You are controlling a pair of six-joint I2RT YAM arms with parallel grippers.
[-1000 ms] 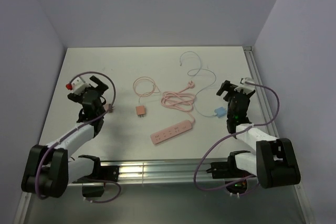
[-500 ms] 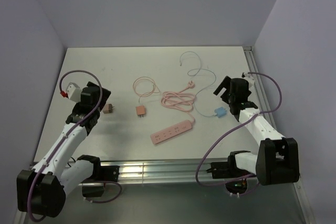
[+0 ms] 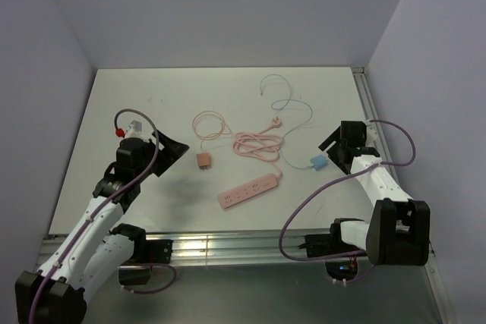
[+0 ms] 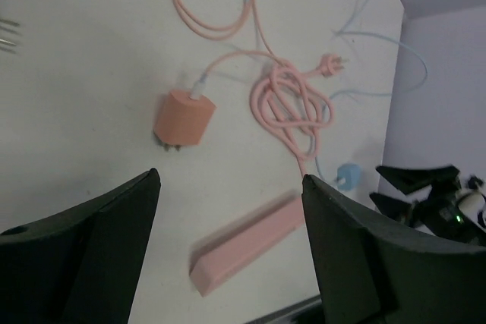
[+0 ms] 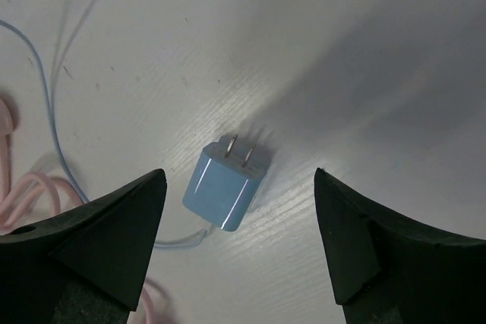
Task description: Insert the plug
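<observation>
Pale purple walls stand around a white counter (image 3: 137, 104). A long pink power strip (image 3: 250, 190) lies near the middle of the near edge, a bit slanted. Just past it, toward the far edge, a pink cord (image 3: 257, 145) is bunched up in loops.

An orange plug (image 4: 184, 118) sits on the counter to the left of the strip, apart from it. A thin pink wire (image 3: 210, 124) comes out of it and makes a ring toward the far edge. The left hand (image 3: 171, 152) is near this plug, on the side of the left edge. Its two fingers are spread wide and it holds nothing.

A blue plug (image 5: 226, 184) lies flat near the right edge, and its two metal pins show. A thin blue wire (image 3: 296, 104) curls from it toward the far edge. The right hand (image 5: 239, 175) hangs over the blue plug with its fingers spread wide, one on each side. They do not touch the plug.
</observation>
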